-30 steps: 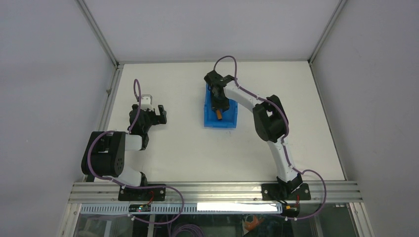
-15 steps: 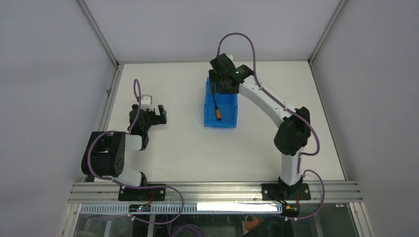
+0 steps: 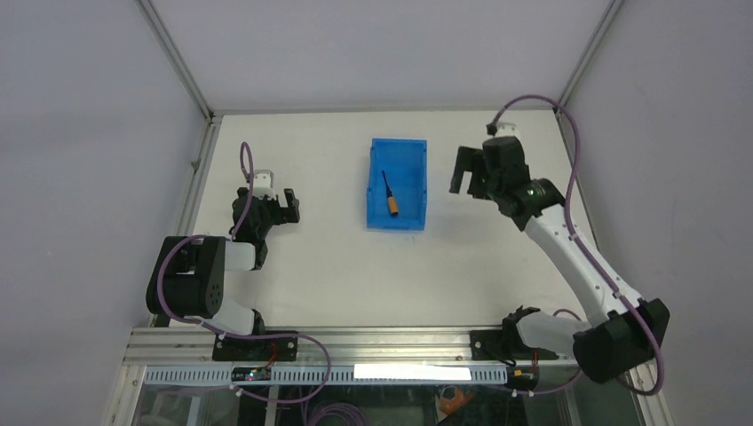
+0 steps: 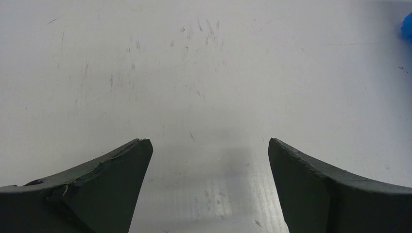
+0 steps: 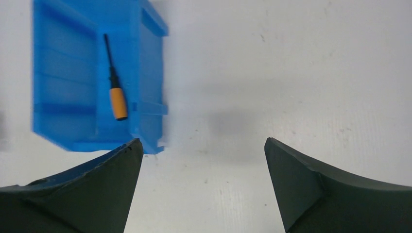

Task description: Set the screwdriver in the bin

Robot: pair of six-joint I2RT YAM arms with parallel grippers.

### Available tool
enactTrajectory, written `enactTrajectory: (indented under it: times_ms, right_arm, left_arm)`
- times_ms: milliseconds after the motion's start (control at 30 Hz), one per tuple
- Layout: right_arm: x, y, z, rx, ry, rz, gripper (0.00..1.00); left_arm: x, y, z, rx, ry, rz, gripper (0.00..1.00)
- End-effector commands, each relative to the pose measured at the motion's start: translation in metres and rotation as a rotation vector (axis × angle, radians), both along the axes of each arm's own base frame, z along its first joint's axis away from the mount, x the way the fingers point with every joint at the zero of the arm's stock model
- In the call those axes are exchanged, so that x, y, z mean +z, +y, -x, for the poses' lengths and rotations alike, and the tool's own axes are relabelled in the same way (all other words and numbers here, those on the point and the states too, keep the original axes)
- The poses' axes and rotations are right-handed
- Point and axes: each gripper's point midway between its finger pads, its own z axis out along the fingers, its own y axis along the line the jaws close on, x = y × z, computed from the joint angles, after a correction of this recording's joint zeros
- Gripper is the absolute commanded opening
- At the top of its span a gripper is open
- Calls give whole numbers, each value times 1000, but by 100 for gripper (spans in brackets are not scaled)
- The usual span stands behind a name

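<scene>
On the table [image 3: 337, 266] seen from above, the screwdriver [image 3: 391, 195] lies inside the bin [image 3: 397, 144], with the right gripper [image 3: 469, 182] just right of it and the left gripper [image 3: 280, 197] well to its left. In the left wrist view, that gripper's fingers [image 4: 107, 189] stand apart above the table. In the right wrist view, the spread fingers [image 5: 92, 194] hold nothing, and the bin sits ahead to their left.

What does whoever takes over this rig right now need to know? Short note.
Left gripper: open, empty, above the table, left of the bin.
Right gripper: open, empty, to the right of the bin and clear of it.
Screwdriver: lying flat inside the bin, orange handle toward the near end.
Done: the screwdriver is in the bin.
Left: nothing on the task itself; likely just send both grippers home.
</scene>
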Motion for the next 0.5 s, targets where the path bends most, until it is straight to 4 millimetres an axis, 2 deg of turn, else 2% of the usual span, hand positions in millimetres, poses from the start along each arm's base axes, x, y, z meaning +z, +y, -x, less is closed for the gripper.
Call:
enactTrajectory:
  times_ms: [0, 133, 233, 333, 400, 467]
  right_arm:
    - [-23, -31, 10, -90, -151, -38, 99]
    - [-50, -80, 31, -334, -284, -49, 99]
    - [-79, -95, 46, -378, -332, -40, 99]
    - [-97, -117, 62, -483, -328, -4, 99]
    - [-106, -129, 71, -541, -307, 22, 99]
    - [-104, -130, 73, -537, -303, 35, 99]
  left_arm:
    - [22, -1, -12, -14, -76, 17, 99]
    - [21, -1, -12, -14, -75, 17, 99]
    - [22, -1, -12, -14, -77, 17, 99]
    - [22, -2, -12, -15, -76, 17, 99]
    - [22, -1, -12, -14, -76, 17, 99]
    - [22, -1, -12, -14, -76, 17, 99]
